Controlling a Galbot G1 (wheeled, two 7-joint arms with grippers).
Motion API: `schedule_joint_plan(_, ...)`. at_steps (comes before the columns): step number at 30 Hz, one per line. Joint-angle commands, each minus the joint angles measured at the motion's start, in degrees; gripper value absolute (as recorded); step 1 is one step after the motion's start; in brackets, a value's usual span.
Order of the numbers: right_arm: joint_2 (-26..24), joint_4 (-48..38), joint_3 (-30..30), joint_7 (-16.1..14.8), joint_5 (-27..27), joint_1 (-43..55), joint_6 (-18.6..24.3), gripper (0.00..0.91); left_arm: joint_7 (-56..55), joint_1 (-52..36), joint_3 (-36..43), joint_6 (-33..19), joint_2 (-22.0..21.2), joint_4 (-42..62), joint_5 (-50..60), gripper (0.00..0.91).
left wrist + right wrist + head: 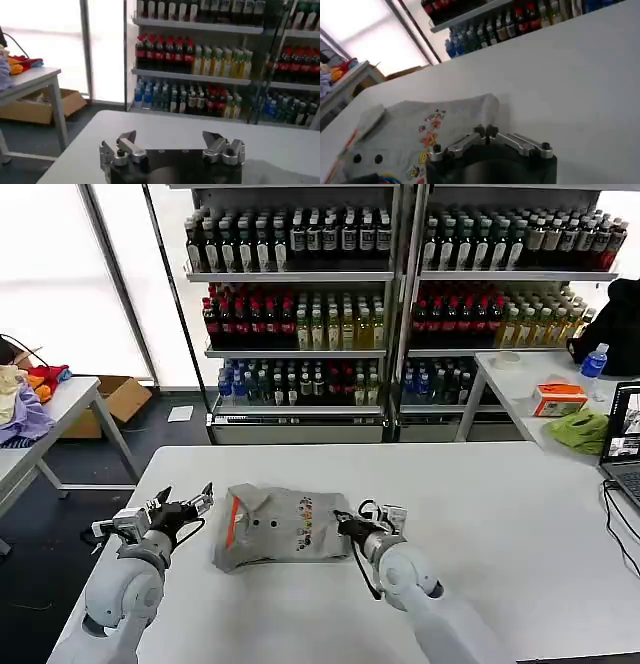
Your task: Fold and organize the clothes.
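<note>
a folded grey shirt (pixel 283 527) lies on the white surface (pixel 500 514) between both grippers. the left gripper (pixel 186 506) hovers just beside it, jaws wide. the right gripper (pixel 343 522) sits at its edge, jaws closed together.

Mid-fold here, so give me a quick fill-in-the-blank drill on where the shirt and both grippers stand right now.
1. The light grey short-sleeved shirt lies folded on the white ____.
2. The left gripper, beside the shirt's orange strip, has its fingers ____.
3. The right gripper, at the shirt's opposite edge, has its fingers ____.
4. The shelves behind the white table hold rows of ____.

Missing words: table; open; shut; bottles
</note>
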Motion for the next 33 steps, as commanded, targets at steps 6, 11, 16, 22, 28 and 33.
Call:
schedule_joint_plan(6,-19.27,7.14,14.44,-3.21,1.18,-10.90,-0.89,0.000,0.17,-0.89,0.83,-0.01,-0.90,-0.10,0.15,0.907)
schedule_joint_plan(11,-20.97,5.85,15.75,-3.17,-1.49,-11.49,-0.85,0.000,0.20,-0.59,0.62,-0.09,-1.05,-0.50,0.17,0.907)
schedule_joint_plan(16,-20.53,2.97,16.57,-7.35,-5.44,-7.87,0.30,0.000,0.43,0.05,0.98,-0.03,-1.58,-0.81,0.57,0.907)
schedule_joint_plan(22,-16.58,-0.34,14.28,-7.35,-10.73,-3.70,0.95,0.000,0.51,0.60,2.00,0.00,-1.90,-1.37,1.06,0.907)
schedule_joint_plan(28,-15.32,2.36,16.09,-8.13,-16.27,-6.01,1.72,0.907,1.27,1.40,1.41,0.02,-1.29,-1.63,1.00,0.907)
schedule_joint_plan(33,-15.20,13.76,21.99,-9.16,-21.39,-13.52,3.95,0.907,1.53,1.82,1.53,0.01,-1.48,-1.65,1.02,0.907)
